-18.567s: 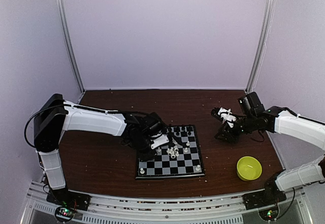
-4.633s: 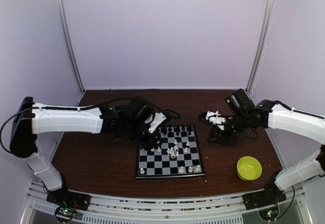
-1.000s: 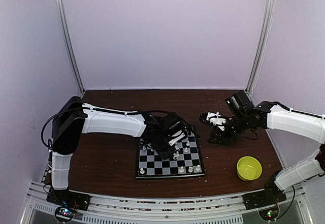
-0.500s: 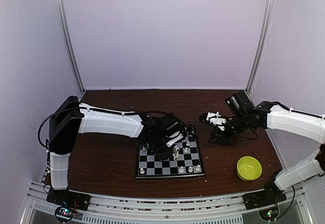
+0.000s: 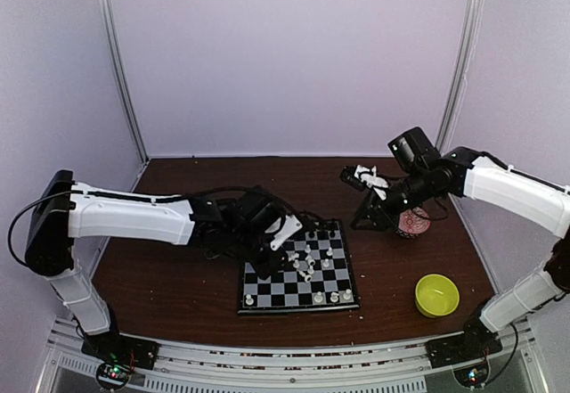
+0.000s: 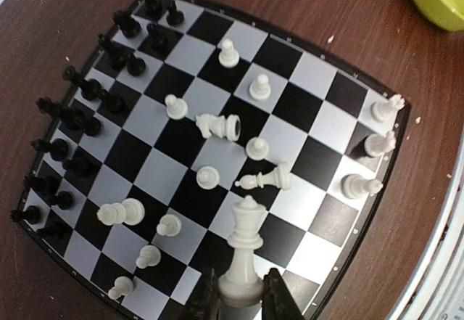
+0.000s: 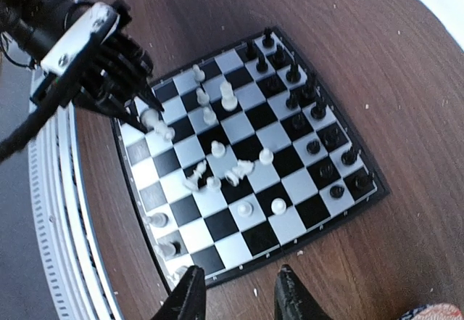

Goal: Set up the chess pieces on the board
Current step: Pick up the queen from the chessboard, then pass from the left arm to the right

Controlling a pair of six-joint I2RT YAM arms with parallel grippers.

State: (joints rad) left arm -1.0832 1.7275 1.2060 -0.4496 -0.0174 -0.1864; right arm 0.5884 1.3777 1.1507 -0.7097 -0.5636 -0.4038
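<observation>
Two grippers, one board, one set of chess pieces and two bowls, all on a brown table [image 5: 169,290].

1. Board [image 6: 325,72]: lies flat, with checkered squares and a black rim.
2. Chess pieces:
   - Black pieces [image 6: 112,102] stand in two rows along the board's far edge.
   - Four white pieces [image 6: 380,142] stand upright in the row along the opposite, near edge.
   - Loose white pieces [image 6: 206,177] are scattered over the board's middle squares. At least two of them lie on their sides.
3. Left gripper [image 6: 238,302]: hangs over the left half of the board. Its fingers are pinched on the base of a tall white piece [image 6: 244,247], which is held tipped over with its crown away from the fingers. Whether the base touches a square cannot be told.
4. Right gripper [image 7: 239,298]: held above the table just off the board's right edge. Its fingers are parted, with nothing between them.
5. Yellow-green bowl [image 5: 436,295]: to the right of the board's near corner and well apart from it.
6. Red-patterned bowl [image 5: 411,224]: to the right of the board's far corner, partly hidden by the right arm.
</observation>
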